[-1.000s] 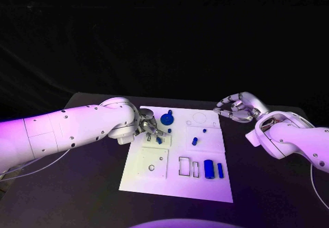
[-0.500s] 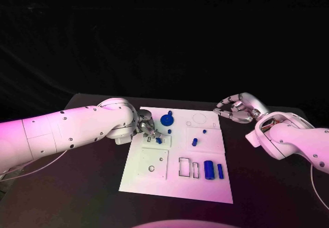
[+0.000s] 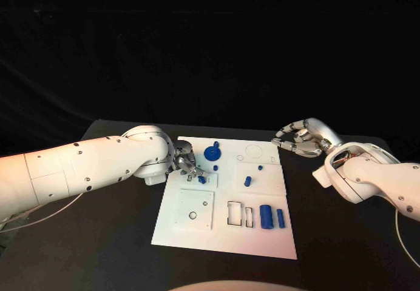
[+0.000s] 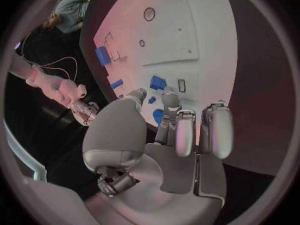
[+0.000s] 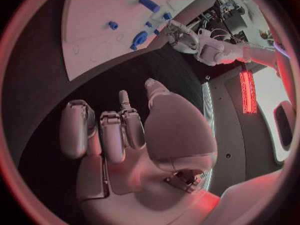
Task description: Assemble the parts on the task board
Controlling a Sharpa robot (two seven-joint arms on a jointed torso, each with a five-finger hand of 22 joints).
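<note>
Nearest on the white task board (image 3: 197, 233): two blue bars, a wide blue block (image 3: 266, 216) and a slim blue bar (image 3: 281, 217) just beside it, next to a couple of rectangular cutouts. Square inset plate (image 3: 196, 208) with a small hole to their left. Further up, a small blue peg (image 3: 249, 179) mid-board, well apart from both hands, and a tiny blue stud (image 3: 261, 166) just past it.

Left robot hand (image 3: 184, 162) over the board's left edge, fingers curled down around a small blue part (image 3: 202, 179); cannot tell whether actually gripped or just touched. Same part (image 4: 157, 82) in the left wrist view sitting just past the fingertips. Round blue knob piece (image 3: 213, 152) right behind that hand.

Right robot hand (image 3: 300, 139) off the board's far right corner, above the black tabletop (image 3: 105, 242), fingers curled in, nothing held. Same in the right wrist view (image 5: 119, 130).

Black tabletop all around, dark backdrop beyond.

Versus half a second ago: barely anything different. Left robot hand in roughly the same spot, right one unmoved, parts all where they were.
</note>
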